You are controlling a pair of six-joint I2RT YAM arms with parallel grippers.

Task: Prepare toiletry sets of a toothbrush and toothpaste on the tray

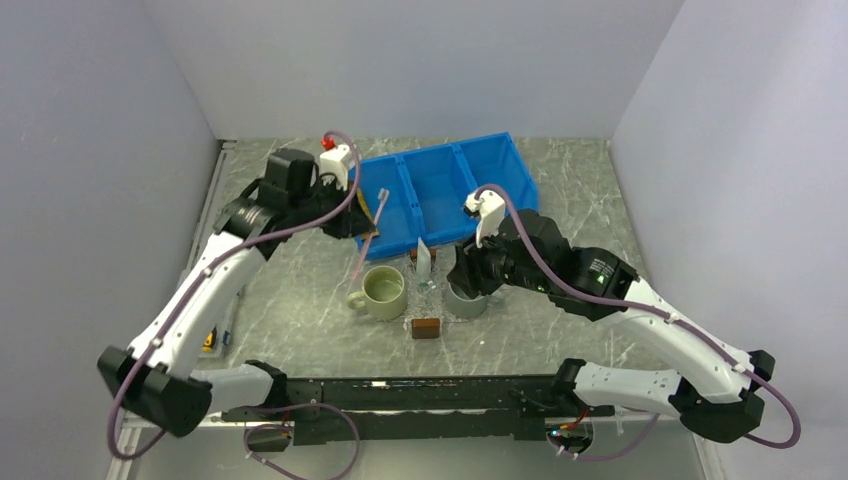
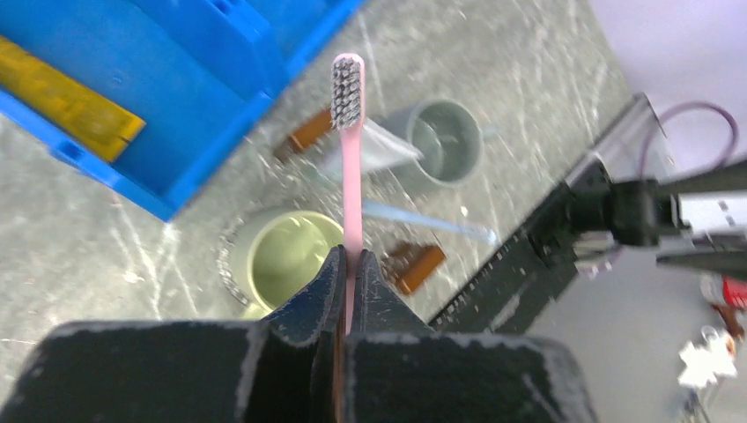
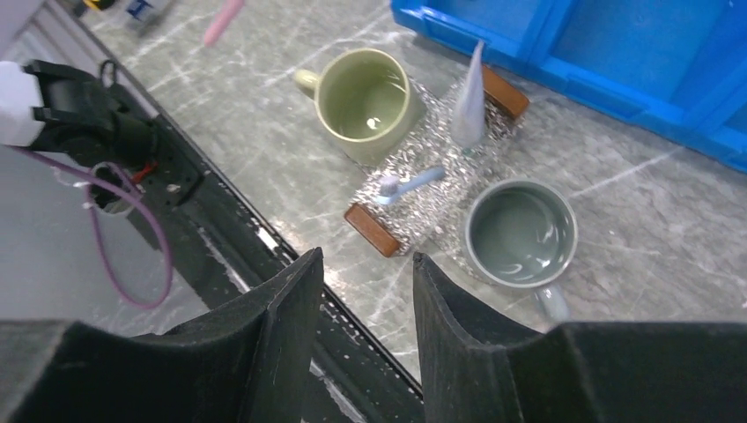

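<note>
**Left arm holds pink toothbrush in the air; right jaws apart by the tray**

Left gripper: jaws clamped on the handle of the pink toothbrush, bristle end pointing away from the wrist. In the top view it is in the air above the counter, between the blue bin and the green mug, not on the tray.

Right gripper: jaws apart, nothing between them, held above the counter near the grey mug.

The tray is a clear sheet with a brown block at the near end and another at the far end. On it are the blue toothbrush, standing upright, and the white tube, standing on end by the far block.

The green mug is at the tray's left edge and the grey mug just beside its right edge. Can't tell whether either rests on the sheet. The yellow tube lies in the bin's left compartment.
</note>
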